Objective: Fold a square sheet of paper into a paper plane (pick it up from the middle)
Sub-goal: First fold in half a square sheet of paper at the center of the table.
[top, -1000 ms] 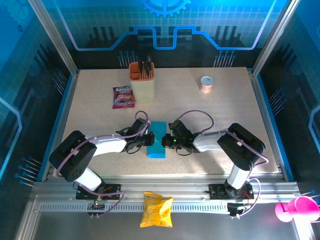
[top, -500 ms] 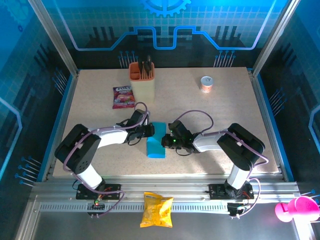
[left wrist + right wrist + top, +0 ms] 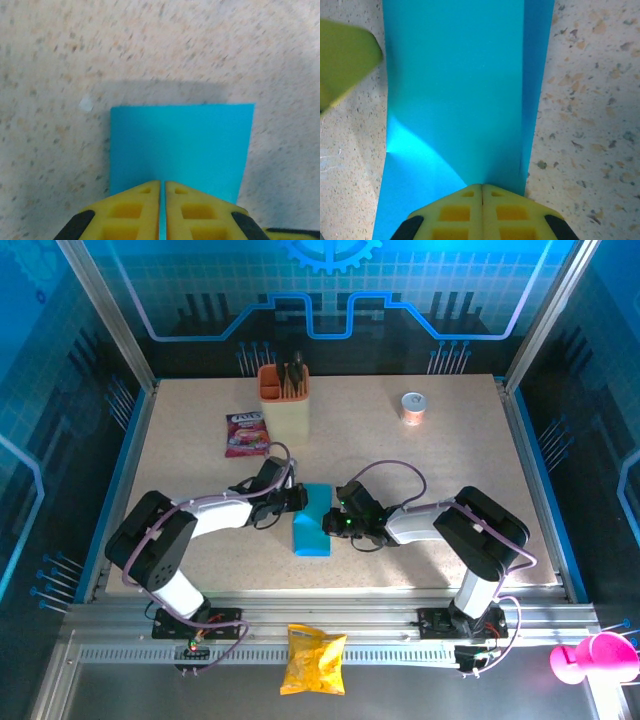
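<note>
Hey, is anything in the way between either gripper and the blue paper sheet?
Nothing visible. The left gripper is shut just above one edge of the square sheet of paper, and the right gripper is shut right against another edge.

Cannot see near edge of thin bright cyan-blue paper sheet, behind yellow jaws; cropped top and bottom in right wrist view. Cannot read print on pink-purple snack packet.
</note>
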Controlling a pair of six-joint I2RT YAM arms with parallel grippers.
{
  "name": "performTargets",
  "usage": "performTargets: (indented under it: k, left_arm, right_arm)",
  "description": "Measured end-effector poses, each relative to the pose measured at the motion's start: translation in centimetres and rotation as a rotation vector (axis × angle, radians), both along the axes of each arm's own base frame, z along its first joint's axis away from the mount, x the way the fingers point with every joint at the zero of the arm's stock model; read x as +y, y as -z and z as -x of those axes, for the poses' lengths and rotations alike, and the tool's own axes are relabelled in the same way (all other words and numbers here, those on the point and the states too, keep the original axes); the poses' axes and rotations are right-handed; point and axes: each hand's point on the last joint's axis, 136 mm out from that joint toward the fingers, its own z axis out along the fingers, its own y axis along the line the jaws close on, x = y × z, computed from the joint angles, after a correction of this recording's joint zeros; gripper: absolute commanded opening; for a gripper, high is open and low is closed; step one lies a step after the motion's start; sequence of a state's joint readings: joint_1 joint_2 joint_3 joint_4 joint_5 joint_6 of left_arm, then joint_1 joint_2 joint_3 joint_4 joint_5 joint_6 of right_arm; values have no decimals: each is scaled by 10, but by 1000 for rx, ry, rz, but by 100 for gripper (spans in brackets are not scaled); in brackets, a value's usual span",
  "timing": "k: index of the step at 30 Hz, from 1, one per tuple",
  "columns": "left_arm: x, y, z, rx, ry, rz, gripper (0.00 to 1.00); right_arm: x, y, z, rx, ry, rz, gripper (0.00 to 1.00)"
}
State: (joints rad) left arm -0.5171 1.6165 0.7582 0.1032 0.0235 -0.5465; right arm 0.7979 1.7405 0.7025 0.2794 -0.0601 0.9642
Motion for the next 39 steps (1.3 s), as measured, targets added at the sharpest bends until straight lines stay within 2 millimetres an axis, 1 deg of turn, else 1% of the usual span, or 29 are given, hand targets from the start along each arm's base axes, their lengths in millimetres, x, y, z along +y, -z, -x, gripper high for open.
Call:
performTargets:
  k: [3,5,7,13,14,16,20,22,24,28,30,31,32,34,37,39]
  left_arm:
    - [-4,-15,-14,-34,-9,19,11]
    - [-4,-17,-21,-41,-17,23,11]
    - [-2,-10,-25,-30,-25,17,11]
    - [10,30,-24,57,-51,-29,9]
    - [11,33,-24,62,-54,-31,9]
    - [11,31,-27,50,-56,-22,9]
    - [12,29,-27,46,-56,-19,10]
    - [12,20,-24,36,-53,-8,10]
    - [12,4,-18,14,-46,12,11]
    - [6,-39,-5,-66,-14,64,11]
    - [-1,-53,7,-93,16,84,11]
    - [-4,-56,16,-99,37,92,12]
    - [-7,-56,24,-98,53,94,12]
    - [-12,-48,45,-75,85,93,13]
    - [-14,-26,75,-16,121,75,13]
    - [-12,-10,92,29,131,59,13]
  right_arm:
    - [1,0,-1,0,0,0,0]
    - [1,0,-1,0,-1,-1,0]
    - [2,0,-1,-1,-2,-1,0]
    - [2,0,-1,-1,-2,-1,0]
    - [2,0,0,-1,-3,0,0]
    - [3,0,0,-5,-3,0,0]
    - [3,0,0,-8,-5,3,0]
    - [3,0,0,-10,-7,5,0]
    - [3,0,-1,-11,-10,9,0]
    - [2,-1,-1,-16,-21,28,0]
    - [3,-1,-1,-19,-27,38,0]
    - [3,-1,-1,-20,-30,44,0]
    - [3,-1,-1,-22,-33,50,0]
    - [3,-1,-1,-21,-36,56,0]
    - [2,-1,-1,-22,-39,59,0]
    - [2,0,-1,-23,-41,60,0]
